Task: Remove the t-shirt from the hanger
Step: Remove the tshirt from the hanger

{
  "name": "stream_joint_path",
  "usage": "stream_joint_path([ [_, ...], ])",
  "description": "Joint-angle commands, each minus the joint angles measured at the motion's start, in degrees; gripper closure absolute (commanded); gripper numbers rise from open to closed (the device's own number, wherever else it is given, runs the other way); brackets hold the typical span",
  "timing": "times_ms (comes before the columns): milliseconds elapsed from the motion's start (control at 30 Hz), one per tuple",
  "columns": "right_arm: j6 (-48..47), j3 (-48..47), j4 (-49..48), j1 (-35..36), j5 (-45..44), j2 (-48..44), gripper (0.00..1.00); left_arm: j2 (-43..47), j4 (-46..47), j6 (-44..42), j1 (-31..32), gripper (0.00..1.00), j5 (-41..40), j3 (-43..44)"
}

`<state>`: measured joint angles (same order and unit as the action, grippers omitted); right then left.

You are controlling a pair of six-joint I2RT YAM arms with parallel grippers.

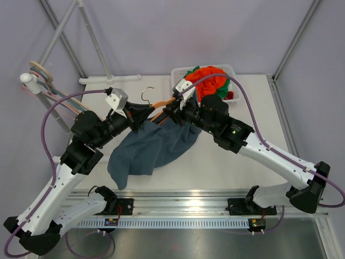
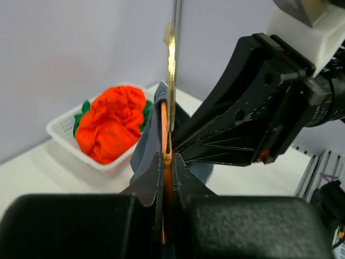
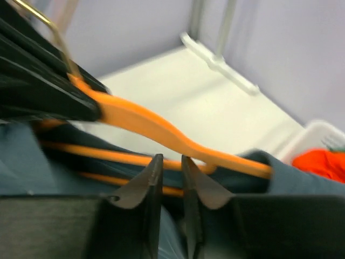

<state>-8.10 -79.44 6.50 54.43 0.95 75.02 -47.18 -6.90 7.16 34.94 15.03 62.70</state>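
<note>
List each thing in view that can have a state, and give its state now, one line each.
left gripper: shut on hanger, just below its hook.
right gripper: fingers slightly parted, holding nothing.
hanger: held up, one arm mostly bare, its end inside t-shirt.
t-shirt: not yet off, lower part draped onto table.
basket: filled with orange cloth.

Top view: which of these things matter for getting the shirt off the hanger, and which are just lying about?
In the job:
t-shirt, draped on the orange hanger
left gripper, shut on the hanger
right gripper, jaws slightly parted beside it

Lying about:
white basket
red and green cloth in it
rack at the far left
</note>
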Motion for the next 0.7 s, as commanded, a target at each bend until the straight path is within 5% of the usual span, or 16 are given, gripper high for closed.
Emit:
stream_joint_path([
  [0, 1.5, 4.9, -3.4, -3.1, -7.1, -2.2, 0.7, 1.7, -2.1, -0.3, 0.1, 1.0, 4.4, -1.3],
  [167, 4.6, 12.9, -8.3, -4.4, -7.5, -4.7, 0.53, -0.6, -2.8, -3.8, 0.1, 1.0, 3.2, -3.6],
  [400, 6.2, 11.8, -3.4, -5.7, -12.5, -3.0, 0.37, -3.4, -2.2, -5.8, 0.1, 1.0, 1.1, -5.1],
  [667, 6.9, 9.5, -1.5, -8.8, -11.8, 1.8, 0.34, -2.8, -2.2, -6.0, 0.1, 1.0, 0.0, -5.4],
])
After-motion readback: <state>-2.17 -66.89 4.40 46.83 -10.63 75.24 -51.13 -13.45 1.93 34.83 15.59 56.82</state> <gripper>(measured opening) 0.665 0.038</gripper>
